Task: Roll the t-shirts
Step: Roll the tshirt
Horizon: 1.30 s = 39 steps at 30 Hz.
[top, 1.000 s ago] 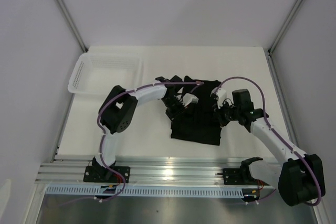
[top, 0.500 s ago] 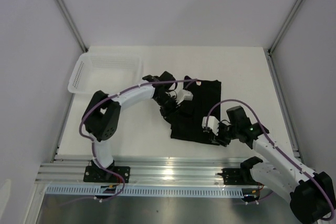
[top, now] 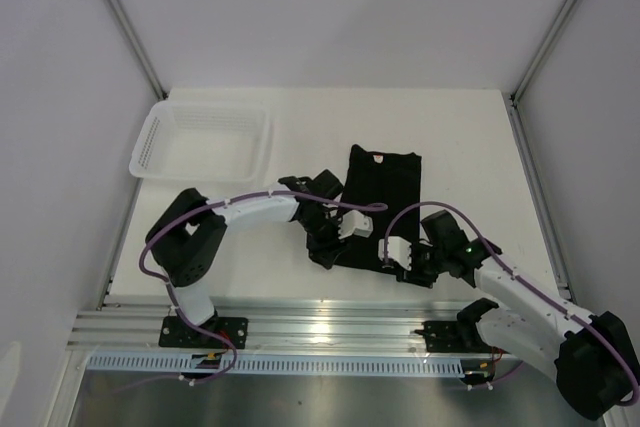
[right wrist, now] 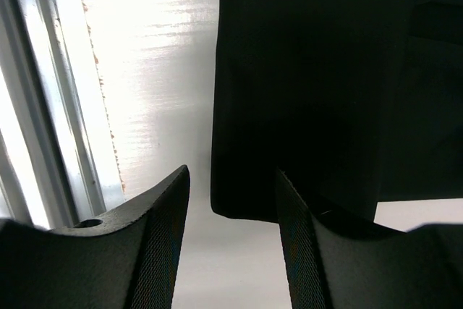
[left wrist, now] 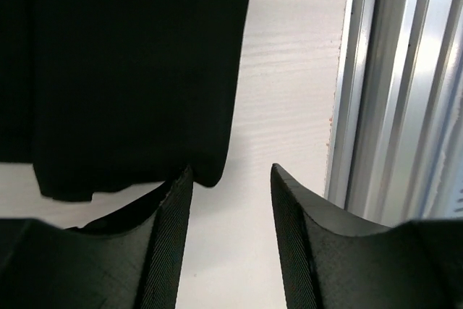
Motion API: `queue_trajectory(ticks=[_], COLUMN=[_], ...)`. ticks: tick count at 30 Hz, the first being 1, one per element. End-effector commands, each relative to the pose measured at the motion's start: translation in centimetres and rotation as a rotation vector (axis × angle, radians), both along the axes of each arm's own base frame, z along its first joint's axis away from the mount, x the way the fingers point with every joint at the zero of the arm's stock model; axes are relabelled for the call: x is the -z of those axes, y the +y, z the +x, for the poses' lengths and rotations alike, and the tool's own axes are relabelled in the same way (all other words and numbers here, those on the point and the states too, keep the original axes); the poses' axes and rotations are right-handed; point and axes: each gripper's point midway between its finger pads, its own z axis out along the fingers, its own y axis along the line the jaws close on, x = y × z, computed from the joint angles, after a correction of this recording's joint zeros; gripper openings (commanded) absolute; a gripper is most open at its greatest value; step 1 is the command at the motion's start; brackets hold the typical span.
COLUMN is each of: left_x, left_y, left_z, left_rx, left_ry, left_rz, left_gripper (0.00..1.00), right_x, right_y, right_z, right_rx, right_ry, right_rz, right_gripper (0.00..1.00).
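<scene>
Lying folded into a narrow strip, the black t-shirt (top: 385, 192) runs from the middle of the desk (top: 470, 137) toward its near edge. The left gripper (left wrist: 231, 171) has its fingers parted at the strip's near left corner, with bare desk between them and nothing gripped. The right gripper (right wrist: 231, 173) has its fingers parted at the near right corner. The hem shows in the gap, unpinched. A white mesh basket (top: 150, 142) sits at the far left corner.
</scene>
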Motion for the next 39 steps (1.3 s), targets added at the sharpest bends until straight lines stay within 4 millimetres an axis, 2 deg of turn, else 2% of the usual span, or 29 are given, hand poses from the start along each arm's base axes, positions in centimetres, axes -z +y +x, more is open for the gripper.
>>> queue_trajectory(ticks=[1,6,7,11,17,20,21,22,24,25,26,28,29,30,33,34,39], left_x=[-0.6,0.4,0.9,2.1,2.7,2.9,2.9,3.0,3.1,3.1,3.2,3.1,3.1,3.2,2.5,1.5,-0.9], left_y=[-1.5,-1.2,-1.1,-0.7,-0.4,-0.4,-0.5,-0.5,-0.5,-0.5,-0.4,-0.5,-0.5,-0.4,-0.5,-1.0,0.0], left_z=[1.5,2.4,2.2,3.2,1.8,1.7,1.6,1.7,1.9,1.9,2.0,2.2,2.2,2.3,2.2,2.4,1.9], left_rx=[0.056,0.064,0.076,0.04,0.08,0.085,0.087,0.082,0.074,0.07,0.065,0.059,0.056,0.054,0.013,-0.019,-0.078], left_ry=[-0.162,-0.237,-0.248,-0.309,-0.276,-0.282,-0.284,-0.286,-0.291,-0.292,-0.296,-0.302,-0.303,-0.302,-0.256,-0.233,-0.112], left_rz=[-0.046,0.003,0.021,0.074,0.093,0.104,0.103,0.108,0.113,0.116,0.119,0.119,0.121,0.122,0.106,0.084,0.065], left_gripper=[0.51,0.6,0.6,0.6,0.6,0.6,0.58,0.56,0.42,0.35,0.23,0.11,0.01,0.01,0.01,0.01,0.01], right_x=[0.4,1.2,1.2,1.4,1.6,1.9,1.9,2.0,2.1,2.0,2.1,2.1,2.1,2.1,1.7,1.3,-0.2], right_y=[-0.1,-0.4,-0.4,-0.5,-0.4,-0.4,-0.4,-0.4,-0.5,-0.5,-0.5,-0.5,-0.5,-0.6,-0.5,-0.3,0.6], right_z=[0.8,0.7,0.7,0.5,0.3,0.0,0.1,0.1,0.1,0.1,0.0,-0.1,-0.1,0.0,0.1,0.3,-1.5], right_rx=[-0.008,-0.014,-0.016,-0.02,-0.034,-0.045,-0.047,-0.048,-0.046,-0.045,-0.048,-0.051,-0.051,-0.05,-0.048,-0.045,-0.113], right_ry=[-0.042,-0.037,-0.036,-0.03,-0.025,-0.015,-0.016,-0.016,-0.016,-0.018,-0.014,-0.009,-0.011,-0.013,-0.016,-0.022,0.048], right_rz=[-0.022,-0.048,-0.051,-0.053,-0.064,-0.071,-0.074,-0.074,-0.079,-0.079,-0.08,-0.08,-0.081,-0.083,-0.078,-0.069,-0.018], right_gripper=[0.53,0.52,0.51,0.49,0.48,0.44,0.38,0.34,0.24,0.22,0.22,0.18,0.17,0.1,0.0,0.0,0.0])
